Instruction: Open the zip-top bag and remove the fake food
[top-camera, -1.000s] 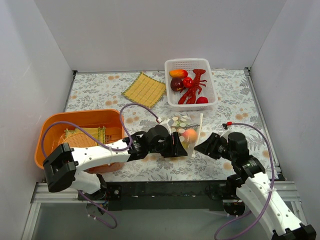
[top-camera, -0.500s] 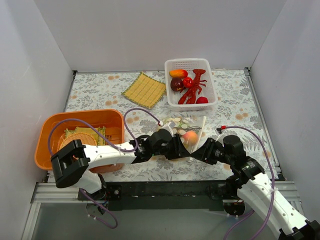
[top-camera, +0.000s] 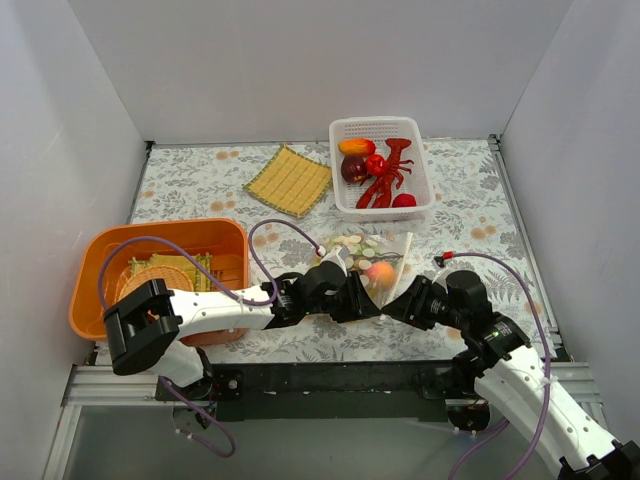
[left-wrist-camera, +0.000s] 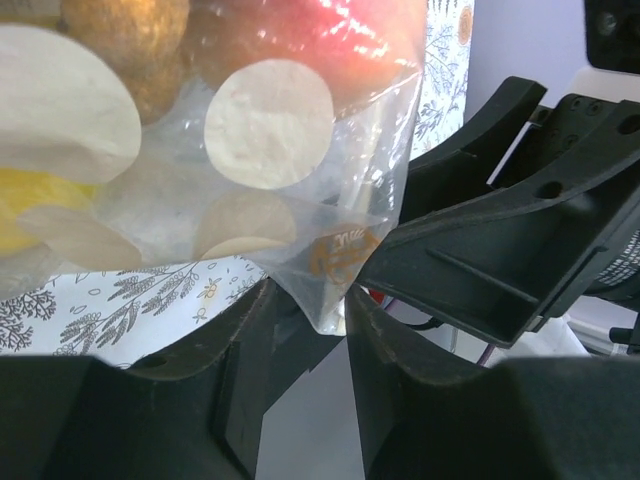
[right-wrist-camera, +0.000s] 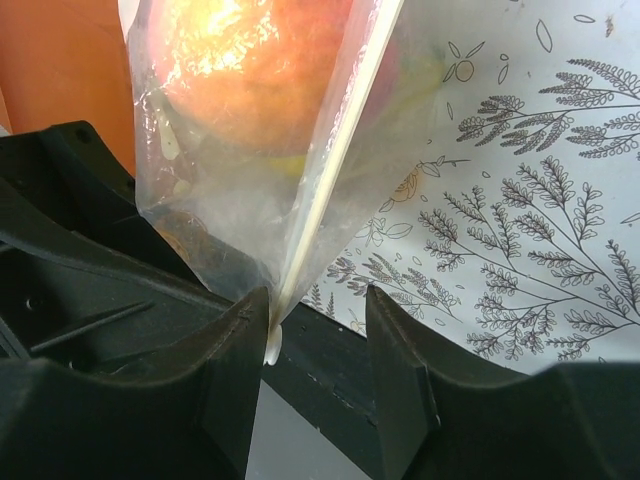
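The zip-top bag (top-camera: 362, 252), clear with white dots, stands tilted at the table's near middle. It holds fake food: a red-orange round fruit (top-camera: 380, 272), a brownish bunch (left-wrist-camera: 130, 30) and something yellow (left-wrist-camera: 20, 200). My left gripper (top-camera: 365, 302) is part open around the bag's lower corner (left-wrist-camera: 330, 290). My right gripper (top-camera: 398, 298) is open right beside it. The bag's white zip strip (right-wrist-camera: 335, 150) runs down between the right gripper's jaws and touches the left finger (right-wrist-camera: 240, 350). The fruit (right-wrist-camera: 250, 70) fills the bag just above the jaws.
A white slotted basket (top-camera: 424, 192) at the back holds a red toy lobster (top-camera: 388, 168) and other toy fruit. An orange tub (top-camera: 160, 232) stands at the left. A yellow woven mat (top-camera: 290, 180) lies at the back. The black table edge (top-camera: 330, 375) is just on the near side of both grippers.
My left gripper moved a little right with the bag, which still stands tilted. My right gripper moved left, up to the bag's near edge. Little has moved in the last half second.
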